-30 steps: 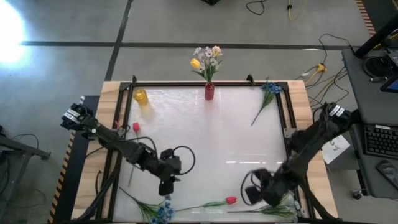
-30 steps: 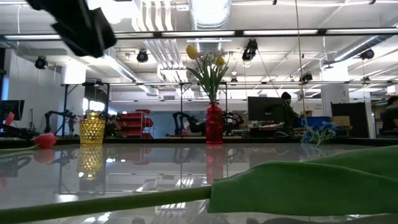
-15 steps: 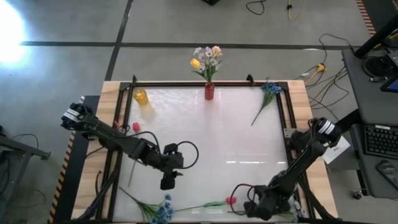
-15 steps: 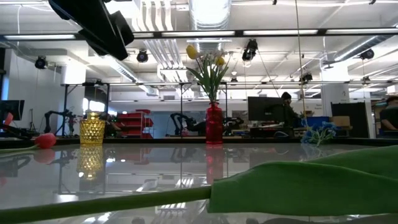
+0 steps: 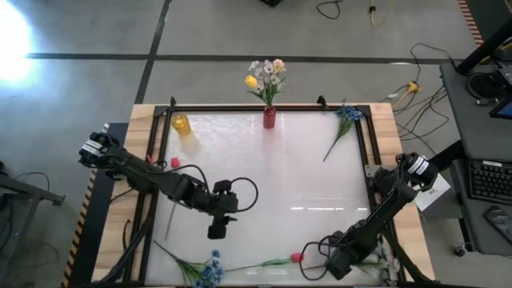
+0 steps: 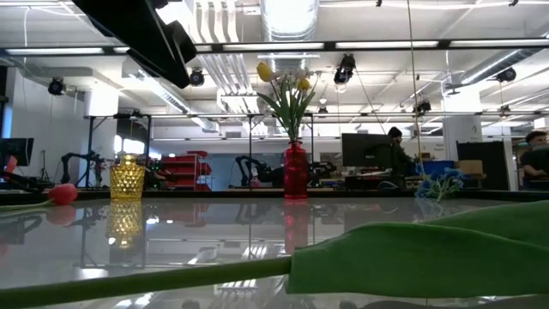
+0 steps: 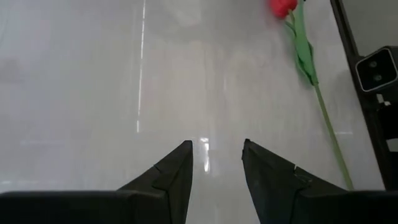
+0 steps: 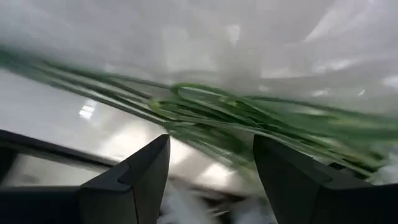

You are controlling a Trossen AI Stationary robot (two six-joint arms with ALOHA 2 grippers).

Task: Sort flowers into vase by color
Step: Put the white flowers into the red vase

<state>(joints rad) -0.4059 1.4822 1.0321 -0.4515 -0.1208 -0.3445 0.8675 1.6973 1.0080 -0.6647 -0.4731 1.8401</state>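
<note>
My left gripper hovers open over bare table at mid-left; in its wrist view a red tulip with a green stem lies ahead. My right gripper is open, low at the near right edge beside the same red tulip. In its wrist view the fingers straddle a bundle of green stems lying on the table; whether they touch it, I cannot tell. A red vase at the far edge holds white and yellow flowers. A yellow vase stands empty.
A blue flower lies at the far right corner and another at the near edge. A second red tulip lies at the left rail. A black frame borders the glossy table. A leaf fills the low view's foreground.
My right gripper has moved toward the near edge and come down low over the stems at the near right corner. My left arm has drifted a little toward the right and far side, its fingers staying open.
</note>
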